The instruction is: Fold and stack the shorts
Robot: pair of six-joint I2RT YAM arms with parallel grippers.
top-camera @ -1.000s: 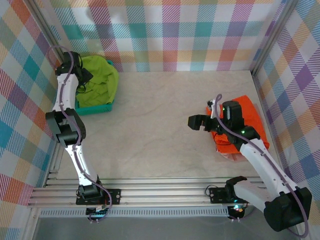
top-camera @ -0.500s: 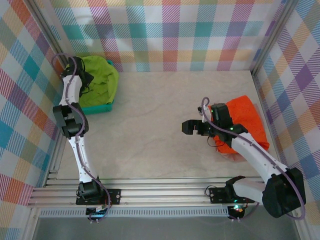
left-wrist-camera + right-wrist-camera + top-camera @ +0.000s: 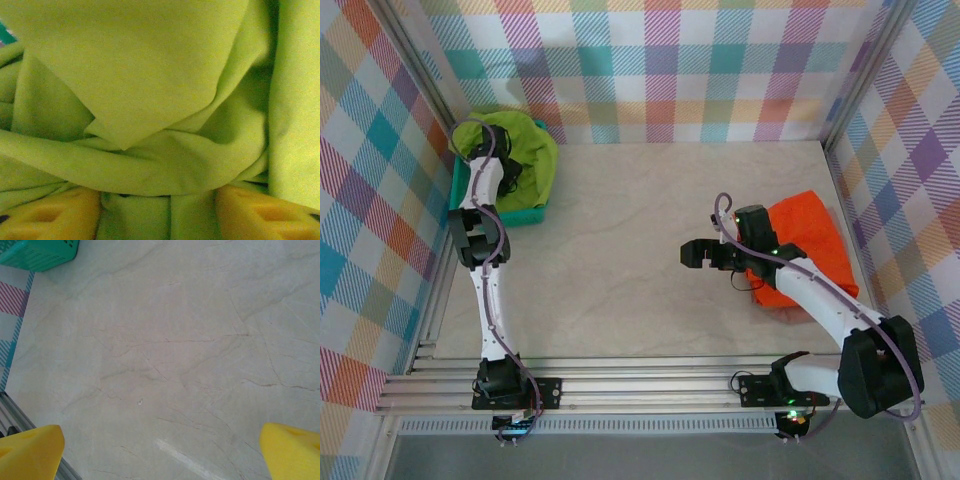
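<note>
The shorts are lying at two sides of the table. The lime green shorts are sitting bunched up in the teal basket at the far left corner. They are resting close to the checked walls and spilling over the basket's right rim. The middle of the table is lying wide open, with lots of room to move. The orange shorts are lying at the right side, close to the walls there, and the right arm is reaching across their near left edge.

The left gripper is pressing into the green cloth. Its yellow fingers are standing apart, with folds of cloth bunching between them. The right gripper is hanging over bare table just left of the orange shorts, spreading its fingers wide and holding nothing.
</note>
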